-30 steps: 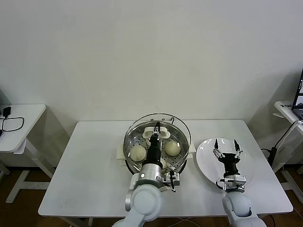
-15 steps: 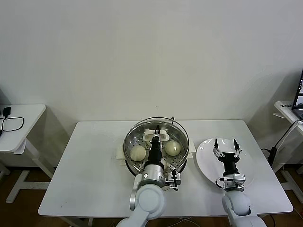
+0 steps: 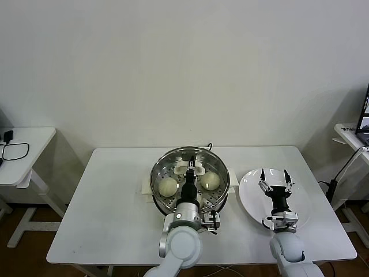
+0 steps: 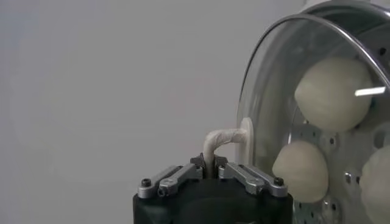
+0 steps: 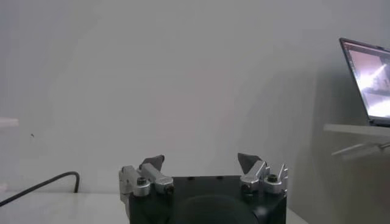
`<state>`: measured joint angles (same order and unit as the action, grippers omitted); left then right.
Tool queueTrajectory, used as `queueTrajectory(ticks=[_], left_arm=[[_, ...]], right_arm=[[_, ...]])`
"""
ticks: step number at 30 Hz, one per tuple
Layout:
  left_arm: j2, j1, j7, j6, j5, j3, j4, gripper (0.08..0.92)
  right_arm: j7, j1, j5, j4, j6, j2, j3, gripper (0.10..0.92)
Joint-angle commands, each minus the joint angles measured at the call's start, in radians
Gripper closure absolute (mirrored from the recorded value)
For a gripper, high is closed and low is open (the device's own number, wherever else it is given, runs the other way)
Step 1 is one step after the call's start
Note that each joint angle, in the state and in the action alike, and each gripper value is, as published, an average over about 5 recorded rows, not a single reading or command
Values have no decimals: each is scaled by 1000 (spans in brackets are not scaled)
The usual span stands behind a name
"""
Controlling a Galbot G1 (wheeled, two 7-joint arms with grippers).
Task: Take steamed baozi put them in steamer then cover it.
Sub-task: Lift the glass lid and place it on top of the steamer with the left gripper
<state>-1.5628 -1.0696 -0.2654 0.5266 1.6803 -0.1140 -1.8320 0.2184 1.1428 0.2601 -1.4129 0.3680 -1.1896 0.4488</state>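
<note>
baozi (image 3: pixel 168 186): cream-white | steamer (image 3: pixel 158 199): shiny steel, perforated | plate (image 3: pixel 249 196): white

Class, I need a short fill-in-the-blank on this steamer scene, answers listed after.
1. The left gripper is shut on the cover's white ____.
2. The cover lies over the ____.
3. The right gripper, fingers ____, hovers above the white plate.
4. Through the glass, baozi sit on a ____ tray.

Answers: handle; steamer; open; perforated

Head view high above the table (image 3: pixel 104 190); 2 wrist views low, close, facing the wall (image 5: pixel 122 73).
</note>
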Motion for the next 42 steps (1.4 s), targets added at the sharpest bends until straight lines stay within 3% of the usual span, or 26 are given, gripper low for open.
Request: queueTrajectory(ticks=[1,33,42], left_arm=[[-4,0,-12,-9,31,0,9,806],[-11,-11,-42,-42,80,5,16,796],[3,-33,-49,-37,68,-3,-47,567]], right_arm=[[0,-2,-1,1,1,-1,-1,203],[1,-6,-5,4,5,-10,1,203],[1,-2,-7,3,5,-9,-1,203]])
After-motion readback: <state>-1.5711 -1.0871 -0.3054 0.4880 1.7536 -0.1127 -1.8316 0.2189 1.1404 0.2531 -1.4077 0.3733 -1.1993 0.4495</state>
